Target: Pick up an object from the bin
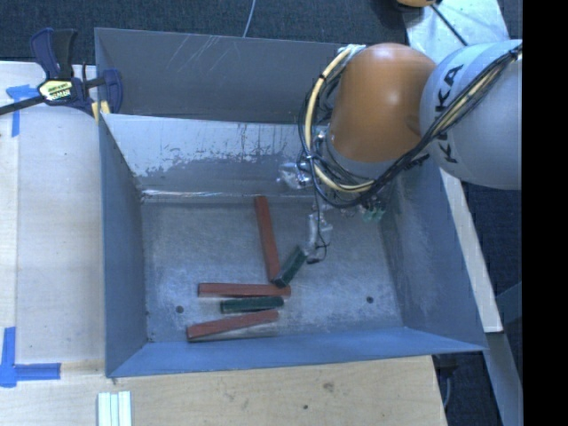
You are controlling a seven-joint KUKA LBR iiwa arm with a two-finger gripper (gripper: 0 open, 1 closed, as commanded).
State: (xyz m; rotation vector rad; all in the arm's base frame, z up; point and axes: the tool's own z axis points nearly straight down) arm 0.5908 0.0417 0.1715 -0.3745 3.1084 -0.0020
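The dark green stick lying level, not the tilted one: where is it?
In the camera view the dark green stick lies near the front wall of the bin, between the upper brown stick and the lower brown stick.

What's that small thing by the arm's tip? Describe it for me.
In the grey bin, just below the orange-capped arm, a short dark green stick lies tilted at a brown stick's lower end. The other green stick lies level between two brown ones.
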